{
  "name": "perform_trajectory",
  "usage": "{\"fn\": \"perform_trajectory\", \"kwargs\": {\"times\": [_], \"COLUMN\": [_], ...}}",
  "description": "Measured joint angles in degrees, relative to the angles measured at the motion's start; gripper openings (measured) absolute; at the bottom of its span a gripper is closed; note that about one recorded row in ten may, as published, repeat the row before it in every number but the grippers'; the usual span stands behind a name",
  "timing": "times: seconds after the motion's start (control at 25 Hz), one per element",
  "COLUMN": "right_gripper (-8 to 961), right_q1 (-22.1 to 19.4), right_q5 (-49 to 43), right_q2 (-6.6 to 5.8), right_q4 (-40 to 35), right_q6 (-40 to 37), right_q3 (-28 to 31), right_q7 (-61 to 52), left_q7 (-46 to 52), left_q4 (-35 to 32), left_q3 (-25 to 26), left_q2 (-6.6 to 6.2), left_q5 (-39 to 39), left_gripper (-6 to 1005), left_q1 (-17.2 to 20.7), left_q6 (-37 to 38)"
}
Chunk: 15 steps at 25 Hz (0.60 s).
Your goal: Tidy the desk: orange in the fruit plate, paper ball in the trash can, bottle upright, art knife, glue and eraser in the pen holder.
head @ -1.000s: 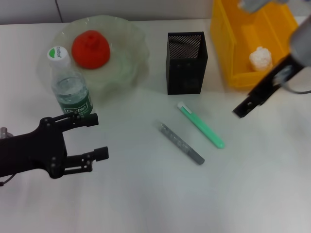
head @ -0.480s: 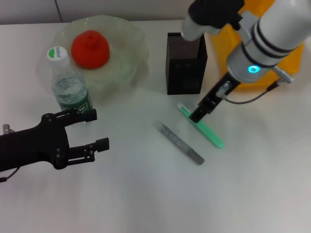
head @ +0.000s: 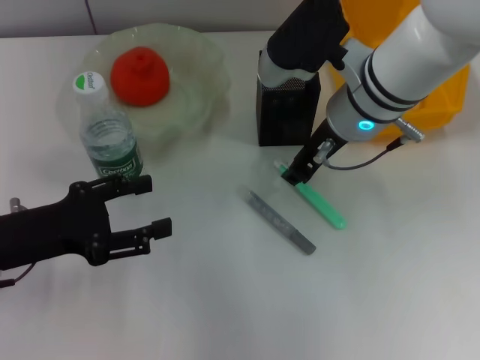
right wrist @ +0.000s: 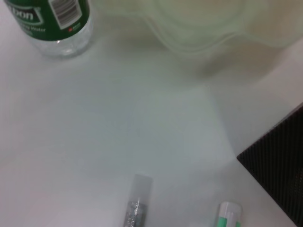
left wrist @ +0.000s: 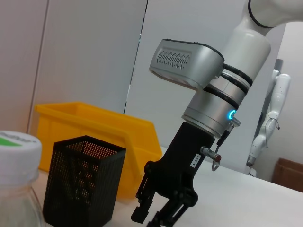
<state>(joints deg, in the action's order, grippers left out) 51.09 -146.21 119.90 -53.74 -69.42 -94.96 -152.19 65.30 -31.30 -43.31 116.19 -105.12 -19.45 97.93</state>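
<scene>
White desk surface runs to a pale wall along the top of the head view.

Upper left: wide translucent pale green fruit plate with wavy rim, round red-orange orange already resting in it. Just below, touching or nearly touching the rim, small clear plastic bottle with green label and white cap, upright. Both steps look done.

Upper right: bright yellow rectangular trash can, mostly hidden behind the white right arm; contents cannot be seen. Square black mesh pen holder stands top centre, just beside the bin.

Centre: slim green-and-white pen-shaped item, likely the art knife, and a grey glittery stick, perhaps the glue; both flat, lying diagonally, near each other but apart. No eraser visible.

Right gripper is low over the upper white end of the green item, presumably to grasp it for the holder. Fingers are open, with a gap between them; exact spread, and whether they are moving, cannot be told.

Left gripper, black, sits lower left, fingers parted wide, holding nothing, idle below the bottle.
</scene>
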Motion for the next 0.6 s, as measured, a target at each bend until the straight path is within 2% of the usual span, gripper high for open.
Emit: {"fn": "perform_trajectory", "kwargs": {"times": [0.36, 0.6], "right_gripper": [268, 274], "right_q1": [0.0, 0.3], "right_q5": [1.6, 2.4], "right_q2": [-0.02, -0.02], "right_q4": [3.1, 4.2], "right_q6": [4.9, 5.8], "right_q3": [-2.2, -2.3], "right_q7": [-0.4, -0.1], "left_q7": [0.2, 0.2], "left_q4": [0.0, 0.0], "left_q3": [0.0, 0.0], "left_q2": [0.17, 0.20], "left_q5": [-0.5, -0.5], "left_gripper": [814, 814], "left_q1": [-0.2, -0.3], "left_q6": [-0.3, -0.3]}}
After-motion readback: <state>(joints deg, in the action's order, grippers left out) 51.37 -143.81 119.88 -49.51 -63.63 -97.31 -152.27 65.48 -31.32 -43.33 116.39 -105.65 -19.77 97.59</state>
